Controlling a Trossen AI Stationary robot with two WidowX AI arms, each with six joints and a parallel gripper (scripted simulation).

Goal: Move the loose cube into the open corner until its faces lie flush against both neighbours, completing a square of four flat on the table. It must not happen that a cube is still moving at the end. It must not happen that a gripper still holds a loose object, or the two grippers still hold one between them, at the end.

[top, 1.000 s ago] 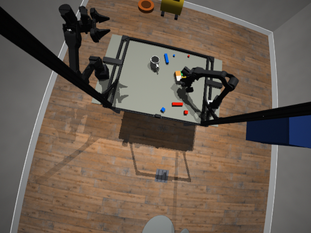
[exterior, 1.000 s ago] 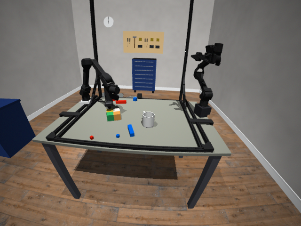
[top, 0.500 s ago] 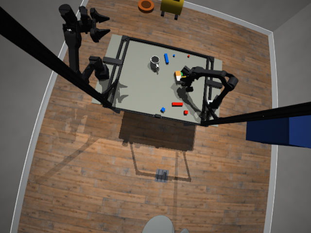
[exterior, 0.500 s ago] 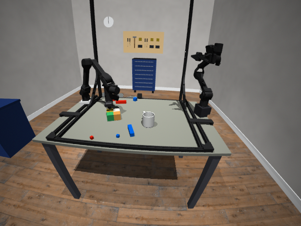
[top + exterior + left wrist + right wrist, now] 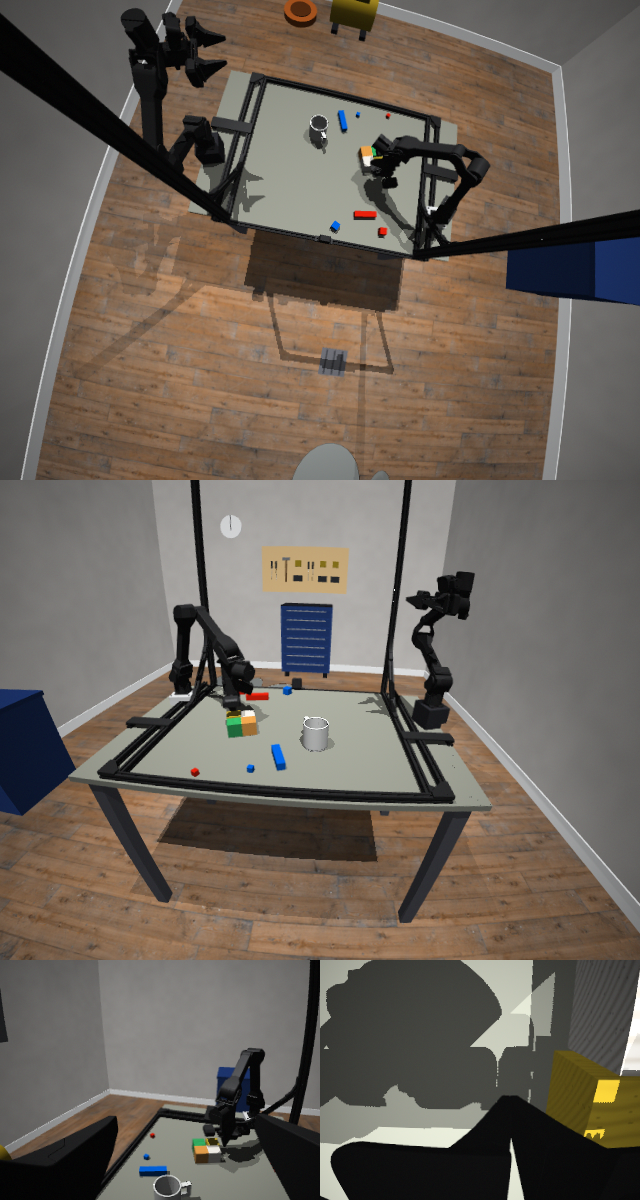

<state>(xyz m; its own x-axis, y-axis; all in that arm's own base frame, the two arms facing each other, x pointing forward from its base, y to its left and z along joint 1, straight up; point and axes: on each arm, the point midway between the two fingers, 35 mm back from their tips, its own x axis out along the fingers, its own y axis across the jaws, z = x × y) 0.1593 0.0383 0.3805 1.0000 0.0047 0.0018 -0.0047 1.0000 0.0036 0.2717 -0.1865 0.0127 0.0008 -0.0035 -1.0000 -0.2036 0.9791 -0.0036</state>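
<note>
Four cubes make up the job, with small stuff scattered around. Nearest in the exterior view, a small red cube (image 5: 388,115) (image 5: 194,771) (image 5: 152,1135) and a small blue cube (image 5: 357,114) (image 5: 250,768) (image 5: 146,1157) are left out of the work. A blue bar (image 5: 342,120) (image 5: 278,757) (image 5: 153,1171) and an upright mug (image 5: 316,136) (image 5: 315,737) (image 5: 167,1192) are set apart from the group, so the push is not blocked by them.

Next, the green cube (image 5: 373,151) (image 5: 234,728) (image 5: 198,1143) and orange cube (image 5: 366,150) (image 5: 249,726) (image 5: 201,1154) are seen side by side, the white cube (image 5: 366,161) (image 5: 248,714) (image 5: 213,1154) behind orange. The yellow cube (image 5: 377,157) (image 5: 233,714) (image 5: 212,1141) (image 5: 567,1095), judged the loose one, is placed in the corner behind green, beside white. Flush contact cannot be confirmed; its faces are partly hidden.

The right gripper (image 5: 376,164) (image 5: 233,707) (image 5: 224,1146) (image 5: 508,1103) is closed on nothing and held low beside yellow, likely so the tips can be used as a pusher. Late stage, probably; a gentle nudge may be needed, then retreat. If pushed too hard, the neighbours could be shifted.

Farther back, a red bar (image 5: 364,214) (image 5: 257,696) is ignored. The left gripper (image 5: 225,50) (image 5: 408,599) (image 5: 186,1122) is held raised, open and empty, presumably parked out of the way.
</note>
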